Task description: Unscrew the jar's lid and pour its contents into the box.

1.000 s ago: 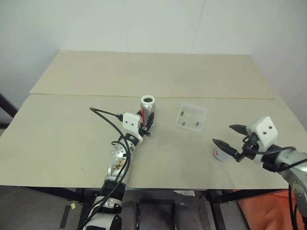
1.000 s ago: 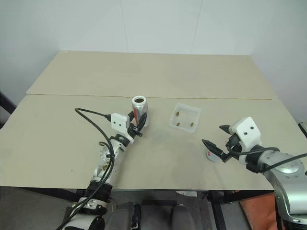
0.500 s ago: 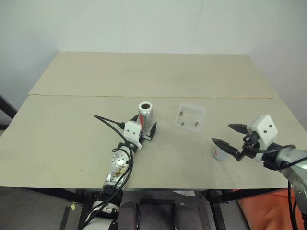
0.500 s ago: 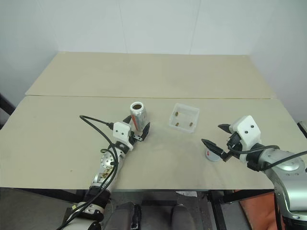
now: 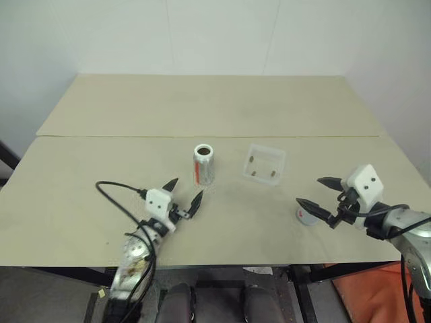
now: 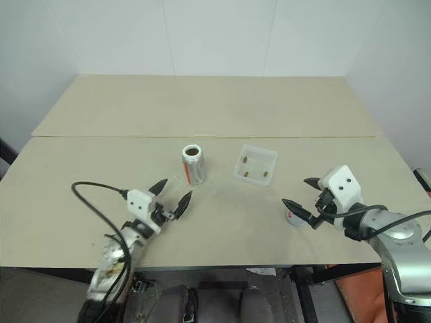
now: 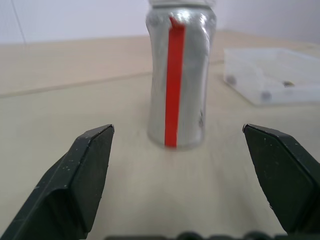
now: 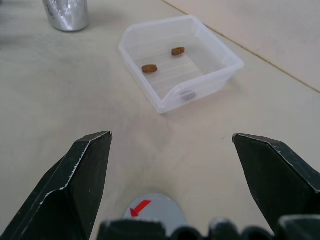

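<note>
left gripper: fingers spread wide, empty, low over the table, short of the jar and aimed at it
jar: upright near the table's middle, mouth open, lid off; silvery wall with a red stripe, free on all sides
jar handling: probably light and thin-walled, dented-looking in the left wrist view, so likely to crush or slip under a hard squeeze; best taken at mid-height across the body, clear of the open rim
box: clear shallow tray just right of the jar, a small gap between them, flat on the table
contents: small brown pieces lying on the box floor; whether anything remains inside the jar cannot be told
box handling: looks light and stiff, apt to slide if nudged; no need to grip it
lid: grey round cap with a red arrow, flat on the table directly below the right gripper, well right of the box
right gripper: fingers wide apart, holding nothing, hovering just above the lid
obstacles: none between the left gripper and the jar; bare tabletop elsewhere, white wall behind
</note>
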Controlling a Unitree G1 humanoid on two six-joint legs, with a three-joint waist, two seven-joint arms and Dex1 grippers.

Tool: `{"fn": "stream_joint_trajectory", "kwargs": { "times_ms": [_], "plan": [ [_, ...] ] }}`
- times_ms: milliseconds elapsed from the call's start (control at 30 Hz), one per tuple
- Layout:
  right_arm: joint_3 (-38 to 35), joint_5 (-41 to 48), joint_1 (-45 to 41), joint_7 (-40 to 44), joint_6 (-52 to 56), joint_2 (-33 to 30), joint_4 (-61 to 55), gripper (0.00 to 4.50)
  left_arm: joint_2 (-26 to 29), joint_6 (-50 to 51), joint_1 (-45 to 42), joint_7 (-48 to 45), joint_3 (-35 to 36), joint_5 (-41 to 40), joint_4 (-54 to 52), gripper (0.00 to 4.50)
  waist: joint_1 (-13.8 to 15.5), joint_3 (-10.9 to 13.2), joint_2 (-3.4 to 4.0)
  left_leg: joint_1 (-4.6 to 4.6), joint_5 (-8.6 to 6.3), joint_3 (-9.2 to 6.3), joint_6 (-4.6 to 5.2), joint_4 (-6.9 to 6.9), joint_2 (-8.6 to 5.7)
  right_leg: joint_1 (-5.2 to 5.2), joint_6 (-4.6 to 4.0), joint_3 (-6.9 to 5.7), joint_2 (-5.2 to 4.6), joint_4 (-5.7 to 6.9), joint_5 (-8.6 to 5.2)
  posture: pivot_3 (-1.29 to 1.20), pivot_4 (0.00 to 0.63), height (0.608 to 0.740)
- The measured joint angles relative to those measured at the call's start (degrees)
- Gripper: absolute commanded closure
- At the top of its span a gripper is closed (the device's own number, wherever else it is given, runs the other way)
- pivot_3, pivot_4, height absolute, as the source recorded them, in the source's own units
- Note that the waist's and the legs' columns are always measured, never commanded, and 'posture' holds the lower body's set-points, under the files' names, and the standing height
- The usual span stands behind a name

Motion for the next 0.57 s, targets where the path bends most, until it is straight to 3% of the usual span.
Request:
{"fn": "stream_joint_trajectory", "kwargs": {
  "times_ms": [67,233,300,400,567],
  "plan": [
    [0.0,0.4,0.1,2.2,-0.8,-1.0,0.5,0.0,2.8,2.1,1.3,-2.2,0.9,-2.3,-3.5,0.02,0.1,0.0,0.0,0.04,0.0,-0.01,0.0,0.01,0.01,0.06,-0.02,-0.04,0.0,-0.01,-0.01,0.0,0.15,0.74],
    [-2.7,2.8,3.8,12.3,-6.4,-5.2,0.7,0.0,17.5,5.9,1.2,-13.1,4.9,-7.7,-11.7,0.02,0.4,0.0,0.03,0.17,0.0,0.07,-0.01,-0.08,0.05,0.11,-0.16,-0.05,0.02,-0.02,-0.11,0.0,0.15,0.74],
    [-3.5,2.2,5.3,13.5,-8.4,-6.2,0.6,0.0,20.7,7.5,1.0,-16.6,6.6,-10.6,-11.7,0.02,0.3,0.0,0.03,0.18,0.0,0.08,-0.01,-0.08,0.07,0.11,-0.17,-0.06,0.03,-0.02,-0.12,0.0,0.15,0.74],
    [-4.9,1.2,7.8,14.4,-9.7,-6.4,0.7,0.0,22.2,14.0,0.0,-19.9,10.9,-20.4,-11.7,0.02,0.2,0.0,0.03,0.19,0.0,0.08,-0.01,-0.07,0.11,0.11,-0.16,-0.06,0.04,-0.01,-0.14,0.0,0.15,0.74],
    [-4.9,1.4,10.0,16.2,-8.9,-8.2,-0.8,0.0,25.1,19.7,-1.0,-25.7,13.2,-28.4,-11.7,0.02,0.1,0.0,0.03,0.22,0.0,0.13,-0.01,-0.08,0.11,0.11,-0.16,-0.03,0.05,-0.03,-0.15,0.0,0.15,0.74]
  ]
}}
